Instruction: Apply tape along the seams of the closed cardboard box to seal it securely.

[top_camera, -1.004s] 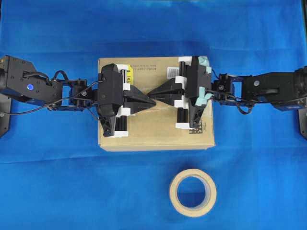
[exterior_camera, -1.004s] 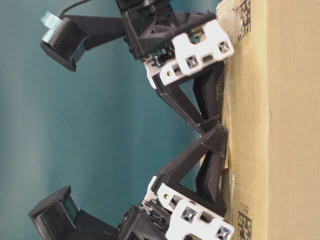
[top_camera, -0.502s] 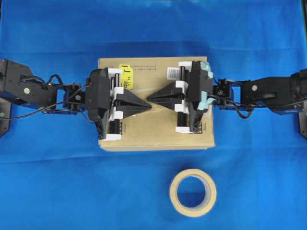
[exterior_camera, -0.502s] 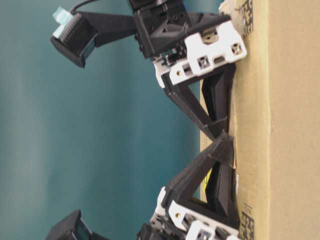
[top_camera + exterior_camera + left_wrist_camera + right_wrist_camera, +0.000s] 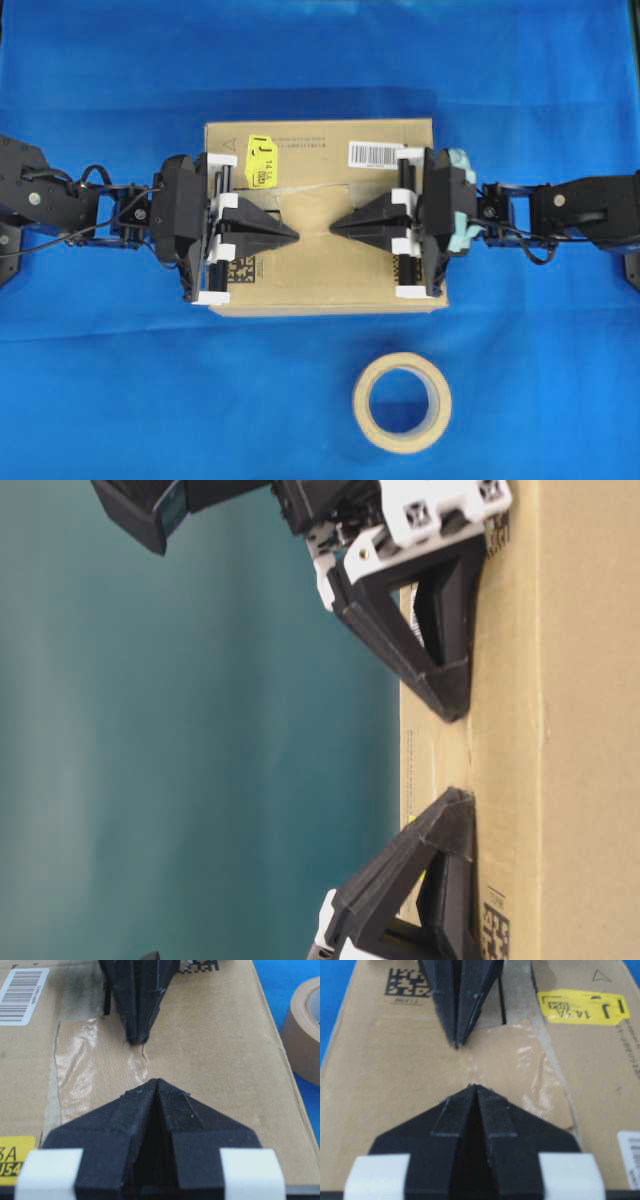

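- A brown cardboard box [image 5: 325, 215] with a yellow sticker [image 5: 261, 161] and a white barcode label [image 5: 375, 153] is seen in the middle of the overhead view, on a blue cloth [image 5: 320, 60].
- A short shiny piece of tan-brown packing tape [image 5: 312, 207] is stuck flat on the top of the box, near the middle. It is laid over the seam [image 5: 305, 187], the long line between the two flaps.
- The black left gripper [image 5: 296, 233] is seen on the left side of the box top. Its two fingers are pressed together into one sharp tip, and nothing is held between them.
- The black right gripper [image 5: 333, 224] is seen on the right side of the box top. Its fingers are also pressed together, with nothing held.
- The two tips are pointed at each other, with a small gap left between them.
- In the left wrist view, the tape [image 5: 100, 1067] is seen in that gap and to the left of it, with its right edge just beside both tips.
- In the table-level view, both tips are seen down against the box top.
- A round tan tape roll [image 5: 402, 402] with a hollow middle is seen on the cloth in the lower part of the overhead view, well apart from the box.
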Robot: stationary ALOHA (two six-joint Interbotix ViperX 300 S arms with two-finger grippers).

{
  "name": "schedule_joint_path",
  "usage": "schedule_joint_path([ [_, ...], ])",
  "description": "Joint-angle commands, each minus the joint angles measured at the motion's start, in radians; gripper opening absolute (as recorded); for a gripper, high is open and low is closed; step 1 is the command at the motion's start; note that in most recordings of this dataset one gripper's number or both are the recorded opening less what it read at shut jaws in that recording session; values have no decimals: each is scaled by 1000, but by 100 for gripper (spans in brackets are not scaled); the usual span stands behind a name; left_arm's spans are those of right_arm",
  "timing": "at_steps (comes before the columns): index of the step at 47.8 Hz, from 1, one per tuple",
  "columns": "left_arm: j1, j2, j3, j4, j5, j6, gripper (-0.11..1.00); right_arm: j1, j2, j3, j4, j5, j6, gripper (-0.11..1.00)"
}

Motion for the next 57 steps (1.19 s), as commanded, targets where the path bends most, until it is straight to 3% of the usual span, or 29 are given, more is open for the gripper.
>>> schedule_joint_path([
  [1,-15,3,18,3,8,3,0,40,0,37,-3,2,-3,2],
  [10,-15,-64,-21,3,37,6,0,40,-87,37,-5,17,-14,2],
  [21,-15,-235,-94,3,206,14,0,29,-339,44,-9,166,-38,2],
  [28,-11,-328,-89,3,288,12,0,28,-492,74,-8,236,-52,2],
  [47,17,-649,91,3,419,11,0,23,-884,210,-8,514,-49,2],
  [57,17,-818,210,3,443,6,0,14,-997,313,-8,572,-44,2],
])
